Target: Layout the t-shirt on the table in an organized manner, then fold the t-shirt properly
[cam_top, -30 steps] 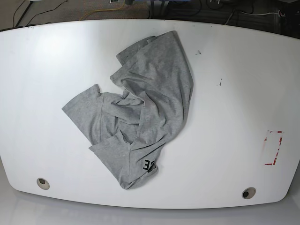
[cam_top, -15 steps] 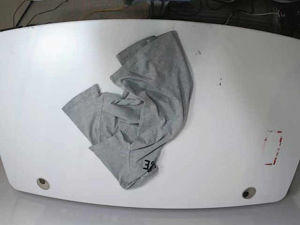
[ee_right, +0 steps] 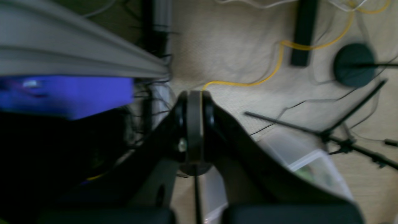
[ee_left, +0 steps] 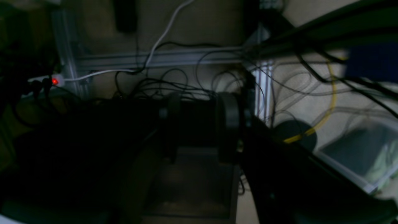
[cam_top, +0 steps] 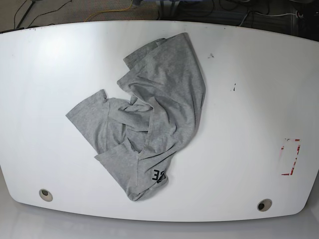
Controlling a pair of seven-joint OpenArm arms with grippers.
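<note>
Both pincers hung off the worktop, over the floor, and neither showed in the base view. Seen from its own wrist camera, the right pincer (ee_right: 194,124) had its two dark fingers pressed flat together, holding nothing, with beige floor, a yellow cable (ee_right: 267,77) and a clear plastic bin (ee_right: 311,168) beyond it. The left pincer (ee_left: 199,124) sat in deep shadow; its two fingers stood apart with a gap between them and nothing in that gap, and behind them lay a tangle of black cables (ee_left: 174,84), a white cable and a small red light (ee_left: 55,81). The t-shirt (cam_top: 149,114) lay crumpled near the middle of the white worktop (cam_top: 249,99), touched by neither arm. Its grey cloth was bunched and twisted: one broad part ran up toward the far edge, another spread flat toward the left of the base view, and a folded flap reached down toward the near edge. On that near flap a bit of black lettering (cam_top: 159,175) showed, too little of it to read whole. Two round metal holes sat close to the near edge, one at the left (cam_top: 45,194) and one at the right (cam_top: 264,204), both well apart from the cloth. A small red-outlined rectangle (cam_top: 290,157) marked the right side, and a few dark specks (cam_top: 233,88) dotted the surface between it and the shirt.
</note>
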